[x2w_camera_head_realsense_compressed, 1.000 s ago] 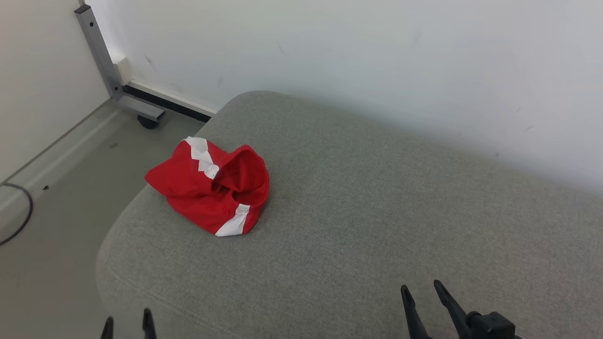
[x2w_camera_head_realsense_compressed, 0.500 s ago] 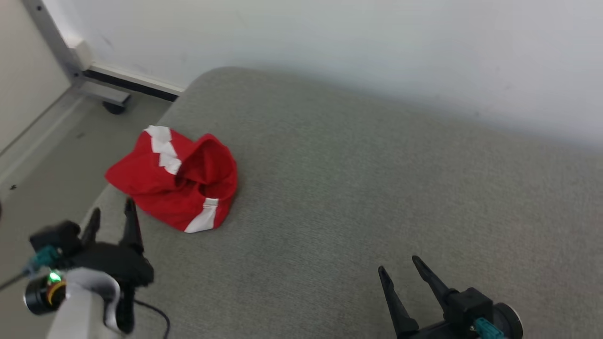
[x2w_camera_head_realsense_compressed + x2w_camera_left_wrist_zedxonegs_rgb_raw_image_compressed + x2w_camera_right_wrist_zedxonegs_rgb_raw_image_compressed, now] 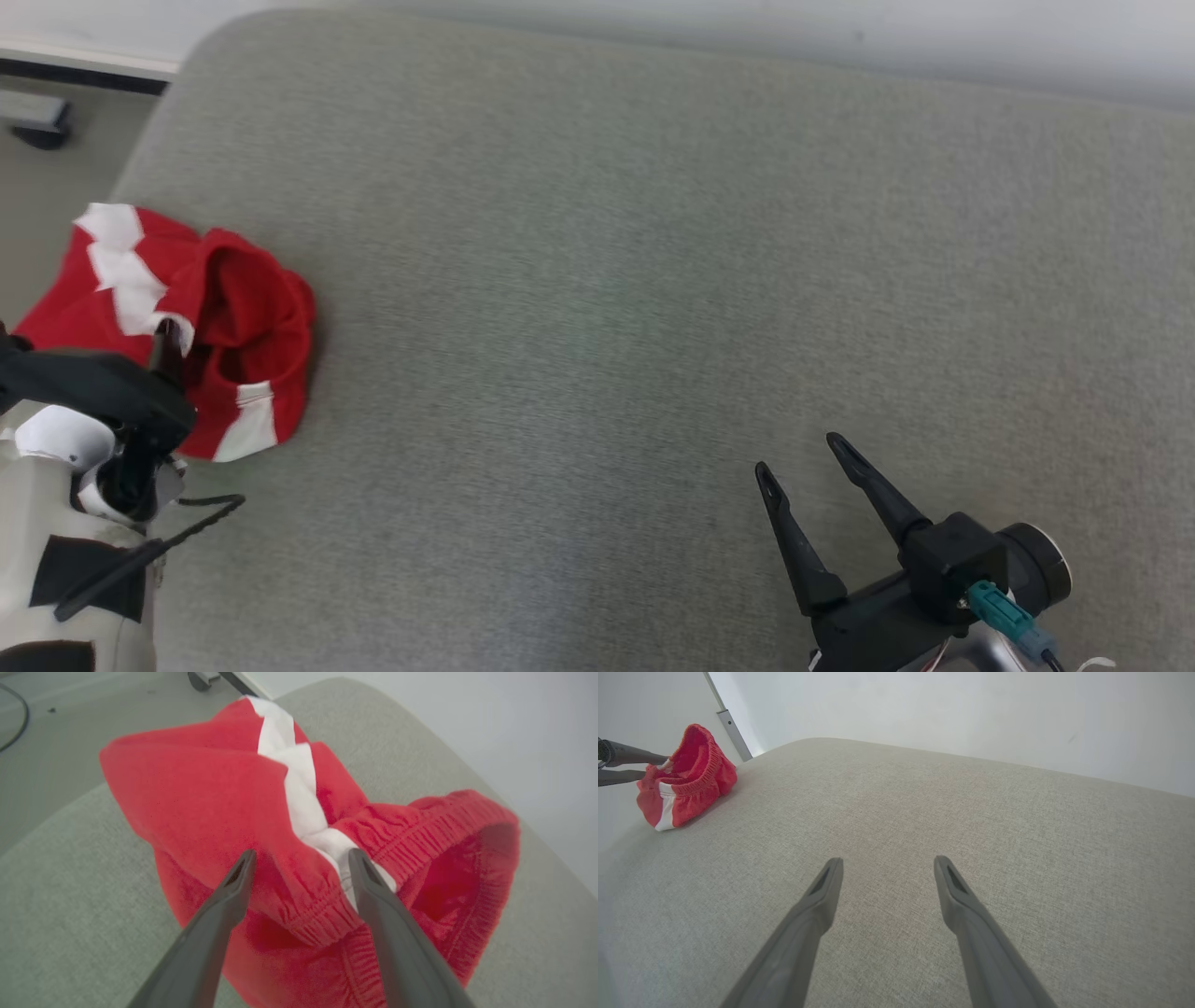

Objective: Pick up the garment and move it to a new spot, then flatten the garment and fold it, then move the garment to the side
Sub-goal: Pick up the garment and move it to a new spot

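Observation:
The garment [image 3: 233, 317] is a crumpled pair of red shorts with white side stripes, lying near the left edge of the grey cushion [image 3: 607, 280]. My left gripper [image 3: 163, 350] is at its near side. In the left wrist view the left gripper [image 3: 301, 856] is open, its fingers [image 3: 224, 905] straddling a raised fold of the garment's [image 3: 196, 802] elastic waistband without pinching it. My right gripper [image 3: 798, 455] hovers open over bare cushion at the lower right, far from the shorts. The right wrist view shows the right gripper [image 3: 888, 860] open, with the garment [image 3: 686, 784] at far left.
The cushion's rounded left edge drops to the floor just beside the garment. A metal frame leg with a caster [image 3: 37, 117] stands on the floor at upper left. A white wall [image 3: 840, 28] runs along the cushion's far side. Broad bare cushion lies right of the garment.
The head camera has tilted down and shifted. My left arm has come up from the bottom edge to the garment, its open fingers now around the waistband fold. The right gripper stays open.

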`<state>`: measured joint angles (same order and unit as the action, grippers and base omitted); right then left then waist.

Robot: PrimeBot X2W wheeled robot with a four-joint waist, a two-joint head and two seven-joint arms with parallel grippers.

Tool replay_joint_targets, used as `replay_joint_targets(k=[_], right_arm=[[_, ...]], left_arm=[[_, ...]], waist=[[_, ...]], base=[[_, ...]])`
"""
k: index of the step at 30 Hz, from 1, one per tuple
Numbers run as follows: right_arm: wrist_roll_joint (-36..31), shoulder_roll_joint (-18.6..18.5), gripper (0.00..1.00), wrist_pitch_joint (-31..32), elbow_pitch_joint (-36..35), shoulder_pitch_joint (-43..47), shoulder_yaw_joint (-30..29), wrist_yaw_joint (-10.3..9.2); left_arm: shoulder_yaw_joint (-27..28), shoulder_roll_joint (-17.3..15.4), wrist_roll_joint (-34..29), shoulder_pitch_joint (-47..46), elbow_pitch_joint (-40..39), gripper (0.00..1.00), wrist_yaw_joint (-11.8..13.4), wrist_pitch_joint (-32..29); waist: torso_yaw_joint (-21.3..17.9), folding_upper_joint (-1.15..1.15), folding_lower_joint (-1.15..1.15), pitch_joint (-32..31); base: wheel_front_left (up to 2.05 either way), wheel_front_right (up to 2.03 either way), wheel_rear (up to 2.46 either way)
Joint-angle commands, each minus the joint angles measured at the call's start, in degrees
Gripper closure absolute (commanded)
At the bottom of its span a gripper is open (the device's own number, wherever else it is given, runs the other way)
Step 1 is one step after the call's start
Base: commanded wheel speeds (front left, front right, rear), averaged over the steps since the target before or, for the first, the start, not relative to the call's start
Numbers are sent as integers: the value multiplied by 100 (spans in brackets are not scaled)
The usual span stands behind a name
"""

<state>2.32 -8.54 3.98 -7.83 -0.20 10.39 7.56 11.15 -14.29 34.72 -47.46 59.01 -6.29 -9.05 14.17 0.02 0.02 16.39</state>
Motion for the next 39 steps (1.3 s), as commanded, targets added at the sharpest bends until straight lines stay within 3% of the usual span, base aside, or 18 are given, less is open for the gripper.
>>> replay_joint_targets(k=[1, 6, 10, 11, 13, 21, 30, 36, 39], right_arm=[[-34, -3, 0, -5, -27, -54, 3, -13], [-36, 9, 0, -1, -125, -103, 39, -13], [-61, 77, 0, -41, -135, -117, 27, -13], [-58, 97, 0, -50, -118, -124, 29, -13], [-47, 125, 0, -68, -67, -134, 39, -13], [72, 255, 0, -266, 248, -239, 120, -13], [294, 464, 0, -672, 845, -280, 204, -12], [384, 550, 0, -967, 1204, -152, 121, -13], [419, 566, 0, -1073, 1330, -98, 57, -13]], left_arm=[[0, -50, 0, -65, 38, 0, 18, -56], [-140, -221, -80, -254, 584, 0, 329, -907], [-262, -198, -122, -335, 826, 0, 411, -1377], [-303, -192, -148, -352, 850, 42, 418, -1428], [-368, -178, -181, -357, 869, 100, 383, -1496], [-437, -567, -301, -407, 600, 100, 461, -1075], [-788, -1026, -616, -713, -384, 100, 125, -691], [-1017, -973, -535, -687, -1623, 100, -29, -782], [-1181, -788, -443, -508, -2441, 100, -66, -961]], waist=[[-529, -2, -2, 525], [-702, -2, -2, 657], [-744, -2, -2, 692], [-747, -2, -2, 684], [-740, -2, -2, 647], [-673, -2, -2, 211], [-703, -2, -2, -572], [-835, -2, -2, -1100], [-981, -2, -2, -1315]], base=[[0, 0, 0], [0, 0, 0], [0, 0, 0], [0, 0, 0], [0, 0, 0], [0, 0, 0], [0, 0, 0], [0, 0, 0], [0, 0, 0]])
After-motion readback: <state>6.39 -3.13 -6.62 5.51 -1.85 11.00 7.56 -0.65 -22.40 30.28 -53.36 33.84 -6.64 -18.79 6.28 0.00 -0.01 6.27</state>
